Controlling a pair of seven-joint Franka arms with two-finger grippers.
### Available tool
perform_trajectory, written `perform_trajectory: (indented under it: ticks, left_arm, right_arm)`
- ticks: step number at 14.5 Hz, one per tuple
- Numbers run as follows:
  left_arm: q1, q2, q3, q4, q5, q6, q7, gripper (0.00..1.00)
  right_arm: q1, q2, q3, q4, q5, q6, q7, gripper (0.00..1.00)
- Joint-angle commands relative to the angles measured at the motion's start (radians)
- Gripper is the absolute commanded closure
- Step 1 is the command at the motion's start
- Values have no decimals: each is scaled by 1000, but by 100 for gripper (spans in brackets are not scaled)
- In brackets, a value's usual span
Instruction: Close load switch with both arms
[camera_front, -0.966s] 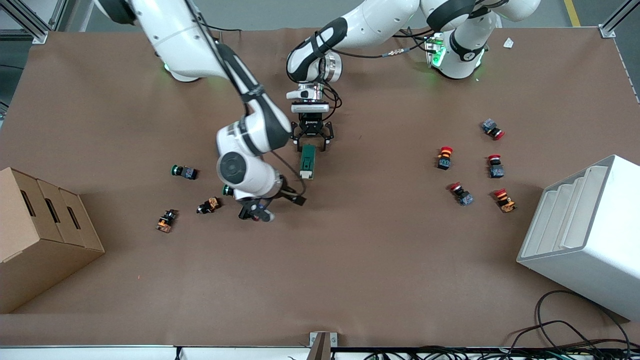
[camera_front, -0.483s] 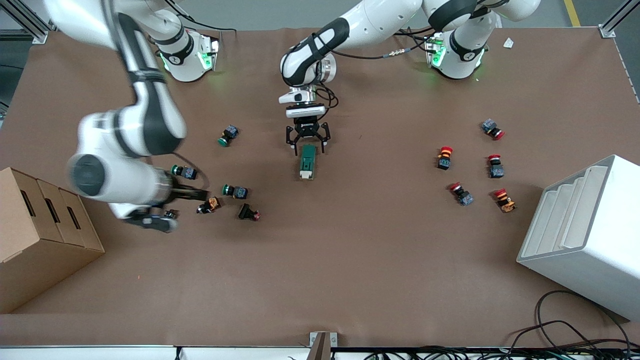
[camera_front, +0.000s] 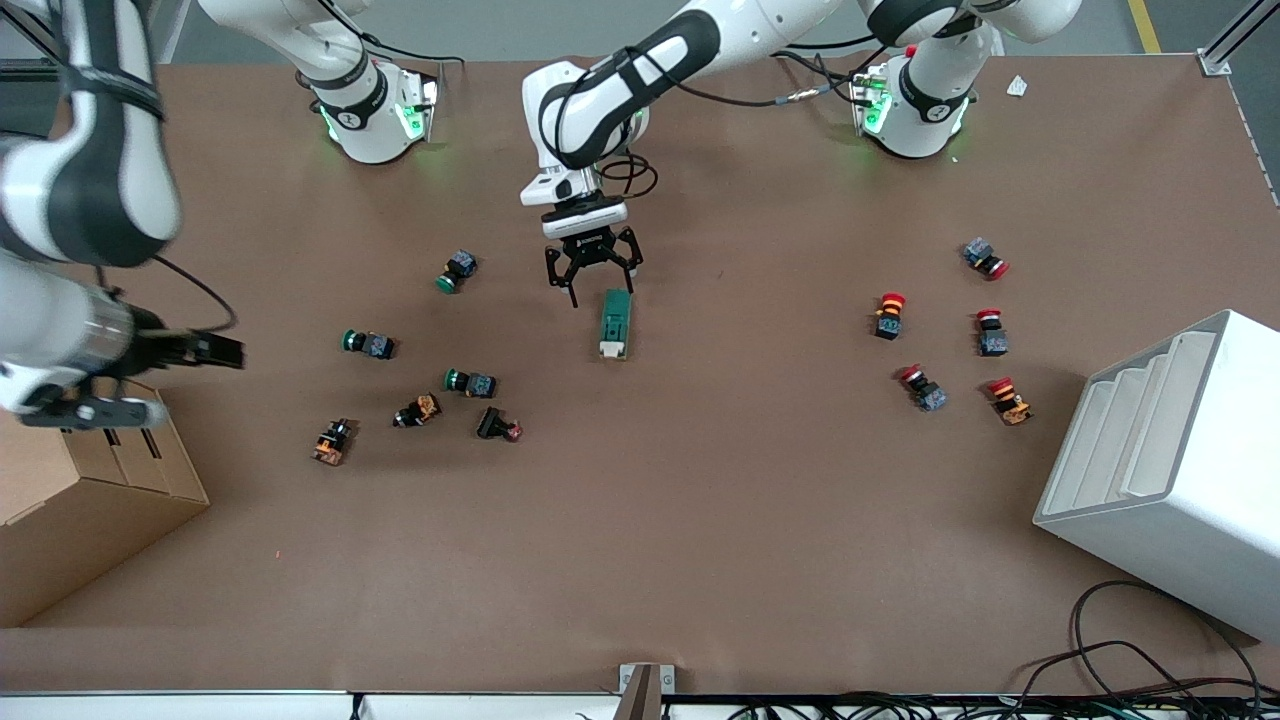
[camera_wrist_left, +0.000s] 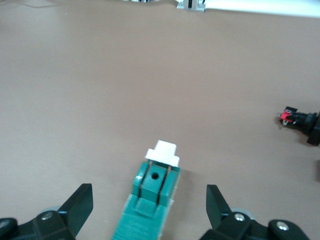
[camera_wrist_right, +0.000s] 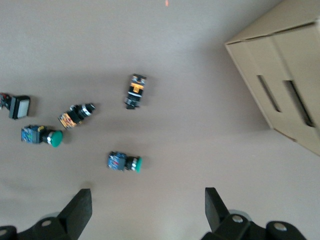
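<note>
Brown table (camera_front: 700, 520) bearing: load switch (camera_front: 614, 322) mid-table; six push buttons (camera_front: 470, 383) clustered toward the right arm's end, beside a cardboard box (camera_front: 90, 500); five red-capped buttons (camera_front: 889, 315) toward the left arm's end, near a white bin (camera_front: 1170, 470).

No text, label, brand, number or sign can be read anywhere in these views. The marks on the small push buttons and on the arms' bases are too small to make out.
</note>
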Motion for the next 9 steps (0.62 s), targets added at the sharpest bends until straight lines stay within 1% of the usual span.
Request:
perform_trajectory:
  ticks: [1,4,5,7,8,9]
  left_arm:
    - [65,-97,-1,-5,-141,4,208,0]
    - [162,-183,-1,46,-318,4,403,0]
    - [206,-222,-1,49,-378,4,491,0]
    - [304,-297,-1,49,-507,1,606,0]
    - [346,-331,1,48,-562,-22,642,0]
    - [381,-357,-1,49,-592,-59,697,0]
  right_arm:
    - [-61,-5,20,80,-19,-81,-74,0]
    - [-93,8,20,165,-25,-139,-76,0]
    - [-102,8,20,181,-19,-160,-76,0]
    - [-125,8,23,199,-9,-177,-79,0]
    - [-125,8,25,199,1,-184,-79,0]
    - [-116,8,29,202,2,-187,-71,0]
